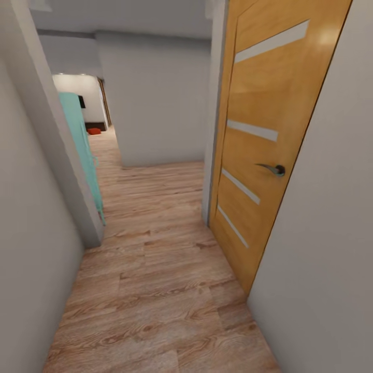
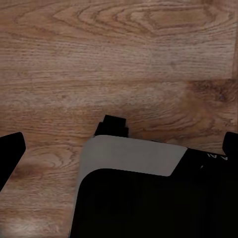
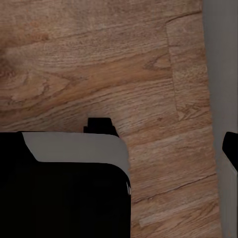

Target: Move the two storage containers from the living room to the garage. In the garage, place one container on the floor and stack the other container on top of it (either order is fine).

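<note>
I am in a narrow hallway with a light wood plank floor [image 1: 155, 290]. Far down the passage, in a lit room, a small orange-red shape [image 1: 94, 131] lies on the floor; it looks like one storage container, too distant to make out in detail. In the left wrist view my left gripper [image 2: 119, 148] hangs open over the planks, with one dark fingertip [image 2: 10, 153] at each edge and nothing between them. My right gripper [image 3: 119, 146] also stands open and empty, one fingertip [image 3: 230, 146] showing beside a grey wall.
An orange wooden door [image 1: 259, 155] with a metal handle [image 1: 272, 168] is close on the right. A grey wall [image 1: 31, 207] runs along the left, with a teal panel [image 1: 83, 150] past its corner. A grey wall block [image 1: 155, 103] stands ahead; the passage continues left of it.
</note>
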